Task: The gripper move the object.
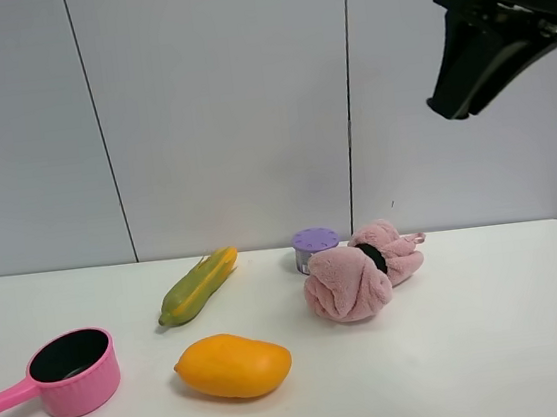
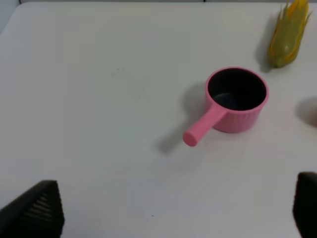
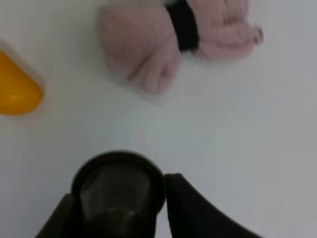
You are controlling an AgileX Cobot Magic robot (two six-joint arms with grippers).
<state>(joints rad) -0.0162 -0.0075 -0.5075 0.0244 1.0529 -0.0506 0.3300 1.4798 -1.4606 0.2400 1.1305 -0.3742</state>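
My right gripper (image 1: 462,97) hangs high above the table at the upper right of the exterior view. In the right wrist view it (image 3: 119,203) is shut on the object, a small dark metallic capsule (image 3: 118,191) with a flared rim, held between the two black fingers (image 3: 195,210). The capsule itself cannot be made out in the exterior view. My left gripper (image 2: 168,210) is open and empty above bare white table; only its two fingertips show, and it is out of the exterior view.
On the white table (image 1: 495,345) lie a pink bundled cloth with a black band (image 1: 361,269), a purple-lidded cup (image 1: 315,246) behind it, a mango (image 1: 233,366), a corn cob (image 1: 199,285) and a pink saucepan (image 1: 73,373), also in the left wrist view (image 2: 237,99).
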